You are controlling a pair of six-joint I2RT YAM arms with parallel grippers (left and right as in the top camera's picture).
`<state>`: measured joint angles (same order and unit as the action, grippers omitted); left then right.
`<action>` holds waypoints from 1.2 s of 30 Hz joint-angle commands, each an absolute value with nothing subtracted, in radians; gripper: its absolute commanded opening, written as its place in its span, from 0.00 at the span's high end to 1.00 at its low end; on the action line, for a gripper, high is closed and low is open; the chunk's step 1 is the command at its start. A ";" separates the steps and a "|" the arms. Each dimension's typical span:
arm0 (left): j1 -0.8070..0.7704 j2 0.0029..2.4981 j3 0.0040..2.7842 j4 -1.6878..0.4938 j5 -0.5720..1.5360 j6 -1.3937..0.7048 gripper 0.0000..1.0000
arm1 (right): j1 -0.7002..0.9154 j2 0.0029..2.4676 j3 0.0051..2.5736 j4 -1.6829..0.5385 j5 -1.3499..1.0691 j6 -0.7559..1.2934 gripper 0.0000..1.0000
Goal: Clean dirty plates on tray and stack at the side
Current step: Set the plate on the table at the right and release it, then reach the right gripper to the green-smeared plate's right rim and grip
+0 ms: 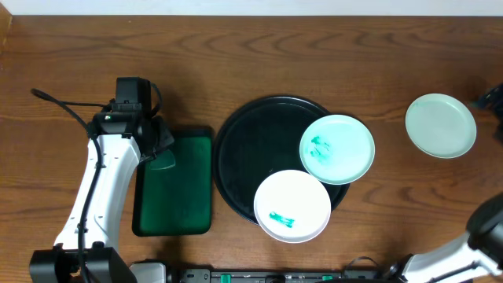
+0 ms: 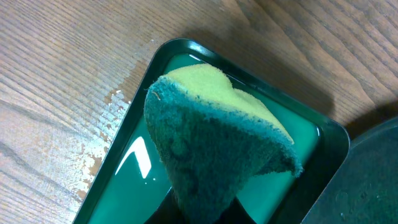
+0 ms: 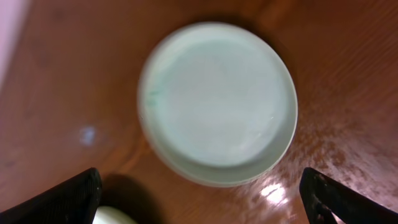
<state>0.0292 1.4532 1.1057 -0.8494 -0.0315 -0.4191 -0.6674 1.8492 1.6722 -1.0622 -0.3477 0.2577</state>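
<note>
The round black tray (image 1: 240,157) lies mid-table. Two plates rest on it: a pale-mint plate (image 1: 337,149) with a teal smear on its left part, and a white plate (image 1: 292,205) with a teal smear at its front edge. A third pale-mint plate (image 1: 441,126) (image 3: 217,102) lies on the bare table to the right, with only a faint teal trace at its rim. My right gripper (image 3: 200,194) hangs open just beside that plate, its fingers spread wide and empty. My left gripper (image 2: 202,214) is shut on a green-and-yellow sponge (image 2: 211,137) over the rectangular green tray.
The rectangular dark-green tray (image 1: 177,196) (image 2: 124,180) lies left of the black tray, with wet streaks on the wood beside it. The black tray's rim (image 2: 373,180) sits close to its right corner. The left arm (image 1: 98,189) stretches along the table's left side.
</note>
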 commanded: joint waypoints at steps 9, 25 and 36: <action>0.033 1.450 1.115 -0.851 -0.033 -0.413 0.93 | -0.434 1.660 1.722 -1.391 -0.341 0.186 0.01; 0.033 1.450 1.115 -0.841 -0.033 -0.393 0.93 | -0.146 1.664 1.180 -1.085 -0.212 0.321 0.09; 0.033 1.450 1.115 -0.831 -0.033 -0.393 0.93 | -0.036 1.666 1.106 -0.933 -0.209 0.402 0.33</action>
